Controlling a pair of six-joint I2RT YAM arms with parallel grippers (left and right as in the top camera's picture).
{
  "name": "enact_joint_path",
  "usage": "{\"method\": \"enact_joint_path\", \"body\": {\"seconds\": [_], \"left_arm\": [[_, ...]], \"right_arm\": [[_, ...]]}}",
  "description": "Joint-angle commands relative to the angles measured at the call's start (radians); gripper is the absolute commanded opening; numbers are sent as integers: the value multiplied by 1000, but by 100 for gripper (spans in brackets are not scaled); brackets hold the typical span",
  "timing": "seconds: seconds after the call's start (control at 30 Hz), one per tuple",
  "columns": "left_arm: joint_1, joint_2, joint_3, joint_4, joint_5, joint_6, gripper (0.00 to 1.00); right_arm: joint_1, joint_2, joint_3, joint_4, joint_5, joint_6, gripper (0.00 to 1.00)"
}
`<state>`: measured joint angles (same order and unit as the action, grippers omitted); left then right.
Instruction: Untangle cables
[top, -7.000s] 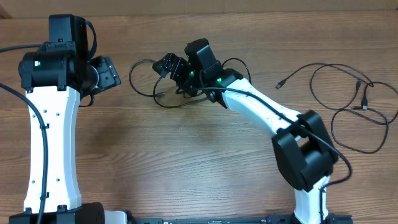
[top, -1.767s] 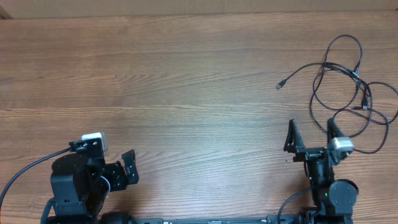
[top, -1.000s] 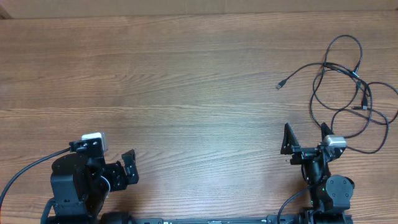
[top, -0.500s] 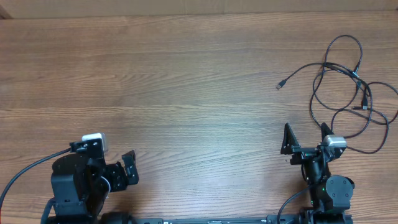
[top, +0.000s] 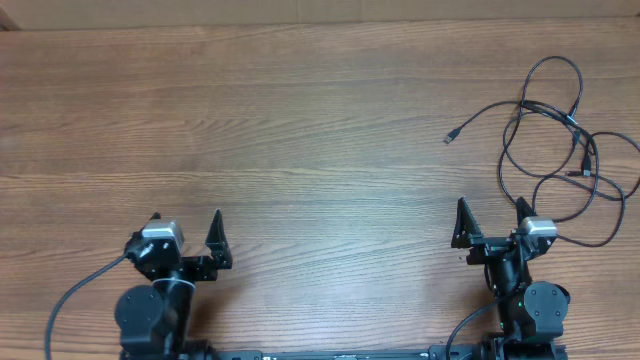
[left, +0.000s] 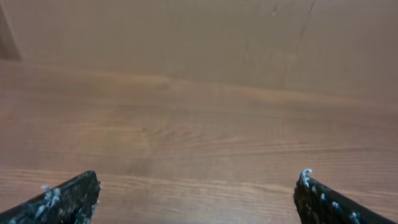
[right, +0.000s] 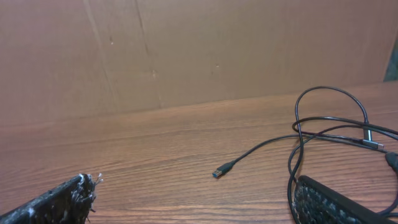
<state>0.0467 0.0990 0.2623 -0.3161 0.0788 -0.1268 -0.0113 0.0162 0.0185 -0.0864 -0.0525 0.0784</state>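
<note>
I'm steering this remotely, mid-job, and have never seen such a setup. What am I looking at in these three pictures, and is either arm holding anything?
These are two robot arms at a wooden table. The wide picture comes from a fixed camera above, with the arms at its bottom edge. The left tool and right tool are two-finger pincers, both open and holding nothing. The other two pictures come from a camera on each wrist, looking out between that tool's own dark fingers. The left wrist view shows only bare wood. The right wrist view shows the thin black cables, which lie in overlapping loops on the table's right side, with one plug stretched out to the left.
</note>
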Motion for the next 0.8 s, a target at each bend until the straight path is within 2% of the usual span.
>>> {"method": "enact_joint_path", "body": {"seconds": [0.0,0.13,0.27,0.37,0.77], "left_arm": [[-2,-70,-104,131,23,15,100],[-2,-96,-191,296,20,64,100],[-2,-96,-259,380,15,106,100],[-3,-96,-258,244,6,106,100],[-7,-95,-257,243,-1,94,100]], "right_arm": [[5,1,-10,6,-1,6,100],[5,1,-10,6,-1,6,100],[5,1,-10,6,-1,6,100],[5,1,-10,6,-1,6,100],[5,1,-10,6,-1,6,100]]}}
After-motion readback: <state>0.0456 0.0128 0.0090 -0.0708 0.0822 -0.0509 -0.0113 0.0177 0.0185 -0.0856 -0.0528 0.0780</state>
